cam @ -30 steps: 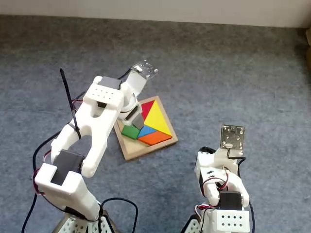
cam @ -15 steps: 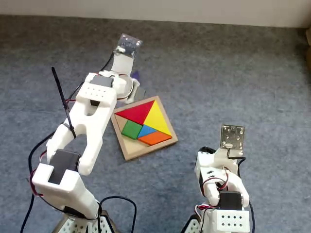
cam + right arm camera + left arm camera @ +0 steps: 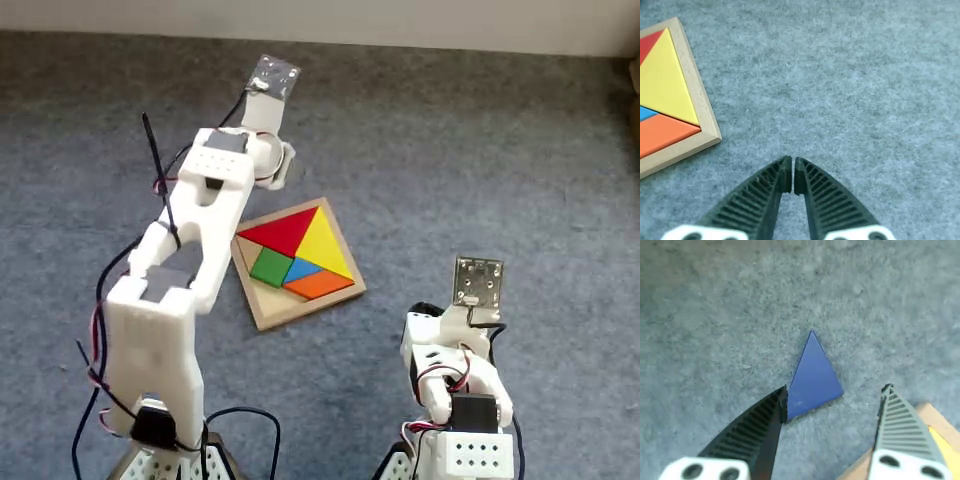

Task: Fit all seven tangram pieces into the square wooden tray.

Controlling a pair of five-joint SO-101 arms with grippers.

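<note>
The square wooden tray (image 3: 290, 306) lies mid-table holding a red triangle (image 3: 280, 232), a yellow triangle (image 3: 326, 246), a green piece (image 3: 268, 266), a small blue piece (image 3: 300, 270) and an orange piece (image 3: 320, 285). My left arm (image 3: 225, 185) stretches past the tray's far left corner. In the left wrist view my left gripper (image 3: 835, 392) stands open just above a dark blue triangle (image 3: 812, 375) flat on the carpet, one finger (image 3: 771, 415) at its edge, with the tray corner (image 3: 925, 415) beside it. My right gripper (image 3: 792, 174) is shut and holds nothing, over carpet near the tray's rim (image 3: 696, 102).
Grey carpet covers the whole table. The right arm (image 3: 455, 375) sits folded at the front right, apart from the tray. Open carpet lies to the right of the tray and behind it.
The left arm has swung off the tray toward the far left, uncovering the pieces in it, and now hangs over the dark blue triangle. The right arm has not moved.
</note>
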